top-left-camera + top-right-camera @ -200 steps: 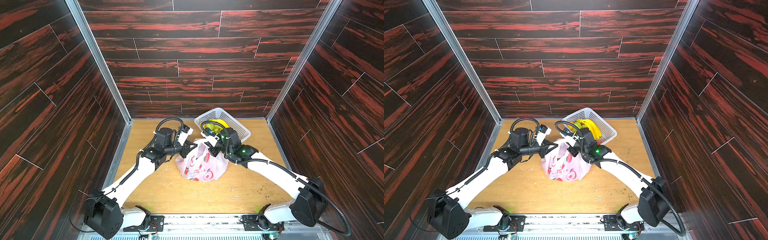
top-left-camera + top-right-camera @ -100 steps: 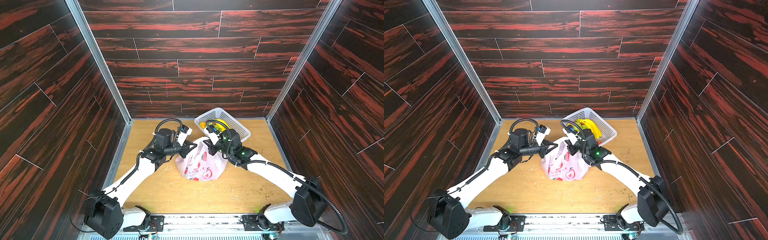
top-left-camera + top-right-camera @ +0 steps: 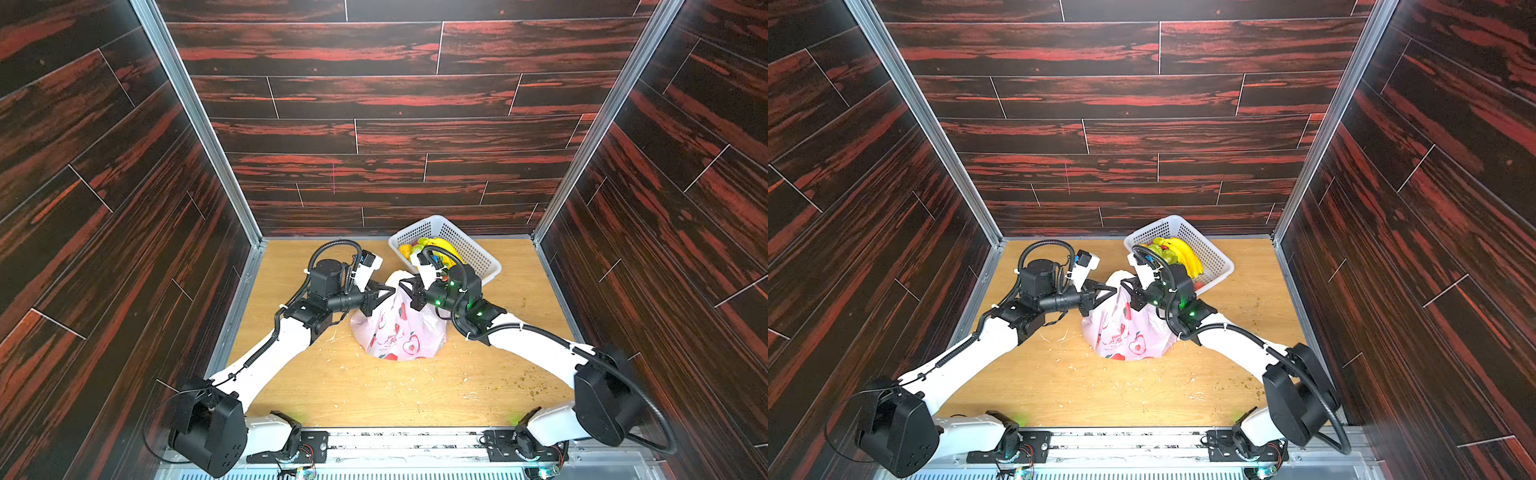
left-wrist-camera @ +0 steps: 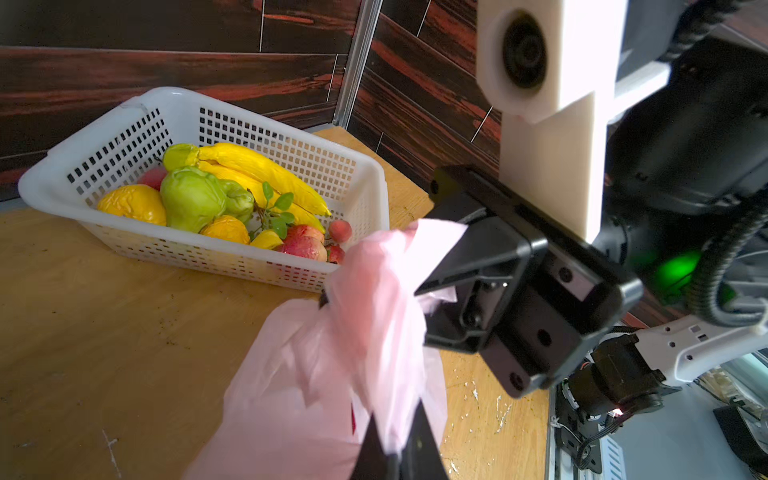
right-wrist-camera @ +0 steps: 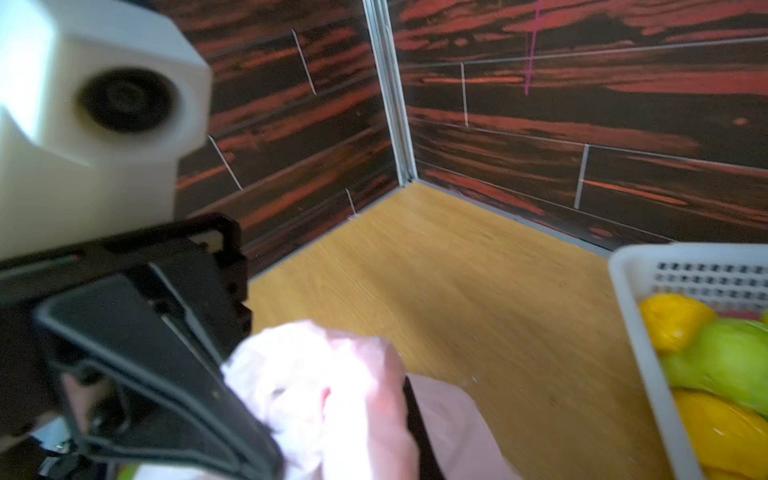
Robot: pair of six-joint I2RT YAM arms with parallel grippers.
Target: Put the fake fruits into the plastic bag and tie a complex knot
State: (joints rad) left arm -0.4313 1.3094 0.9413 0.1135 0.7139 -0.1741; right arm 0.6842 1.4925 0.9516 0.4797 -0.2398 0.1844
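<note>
The pale-pink plastic bag [image 3: 399, 334] [image 3: 1129, 332] with red fruit prints stands in the middle of the table, its top drawn up into a narrow neck. My left gripper [image 3: 390, 291] [image 4: 395, 451] is shut on one bunched strap handle [image 4: 374, 316]. Facing it tip to tip, my right gripper [image 3: 406, 286] [image 5: 415, 419] is shut on the other handle [image 5: 316, 374]. The handles are twisted together between them; whether a knot holds I cannot tell. Fake fruits lie in the basket: bananas [image 4: 257, 166], a green lumpy fruit [image 4: 191, 199], a lemon [image 4: 133, 203]. The bag's contents are hidden.
The white perforated basket [image 3: 478, 257] [image 4: 208, 104] stands at the back right, close behind my right wrist. Dark wood-pattern walls enclose the wooden table [image 3: 374, 390] on three sides. Small crumbs are scattered over the tabletop.
My right gripper has shifted a little left and back toward the left gripper, drawing the bag's neck tighter. The left arm has hardly moved.
</note>
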